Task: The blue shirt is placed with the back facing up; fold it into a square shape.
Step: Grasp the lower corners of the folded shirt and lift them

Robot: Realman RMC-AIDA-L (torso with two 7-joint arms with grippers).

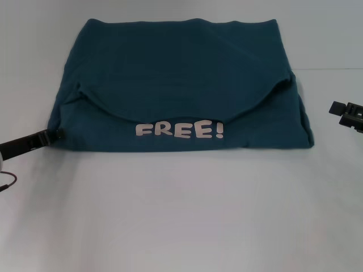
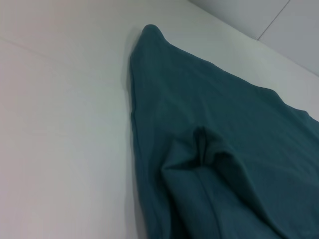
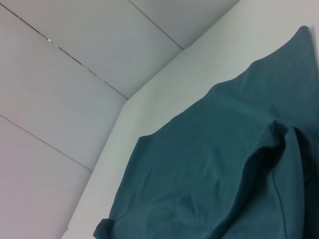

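In the head view, the blue shirt [image 1: 181, 79] lies partly folded on the white table [image 1: 181, 215], its white "FREE!" print [image 1: 179, 130] showing below a curved flap. Your left gripper [image 1: 57, 135] touches the shirt's near-left corner; whether its fingers pinch cloth, you cannot tell. Your right gripper [image 1: 340, 109] hovers apart from the right edge; whether its fingers are open or closed is unclear too.

The left wrist view shows the shirt's edge bunched; smooth it first, I'd judge.

The right wrist view shows a similar ridge. Lift both corners evenly so edges align squarely. No containers appear anywhere.
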